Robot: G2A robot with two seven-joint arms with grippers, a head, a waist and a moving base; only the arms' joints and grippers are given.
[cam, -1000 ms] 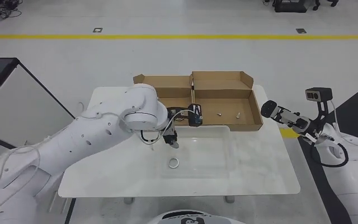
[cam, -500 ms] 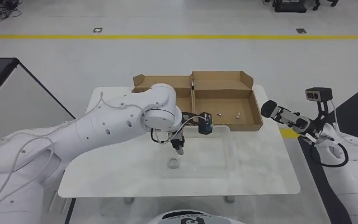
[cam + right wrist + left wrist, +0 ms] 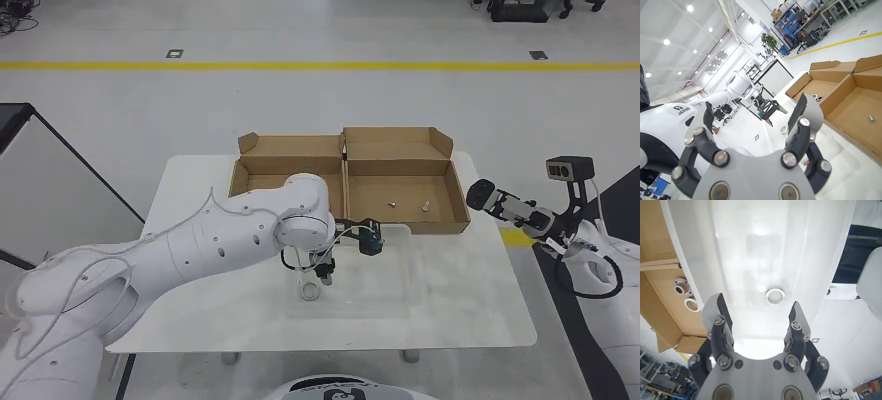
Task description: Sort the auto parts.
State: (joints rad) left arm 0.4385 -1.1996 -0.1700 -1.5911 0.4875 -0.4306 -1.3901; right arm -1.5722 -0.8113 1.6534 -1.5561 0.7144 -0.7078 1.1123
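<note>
One metal ring (image 3: 775,294), toward the tabletop's front edge: looks light, stiff, slick; best pinched across its rim. Left gripper (image 3: 757,299) near it, spread wide, empty.

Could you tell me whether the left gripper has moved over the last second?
Yes. The left gripper has shifted away from the cardboard box, toward the ring.

A pale grey floor (image 3: 300,110) spreads behind the white table (image 3: 470,310), crossed by a yellow line (image 3: 320,66) and set with small square plates (image 3: 175,53). Round ceiling lights (image 3: 666,41) glow overhead. Far off stand blue shelving racks (image 3: 789,30), a potted plant (image 3: 769,40) and what may be office chairs (image 3: 800,48).
</note>
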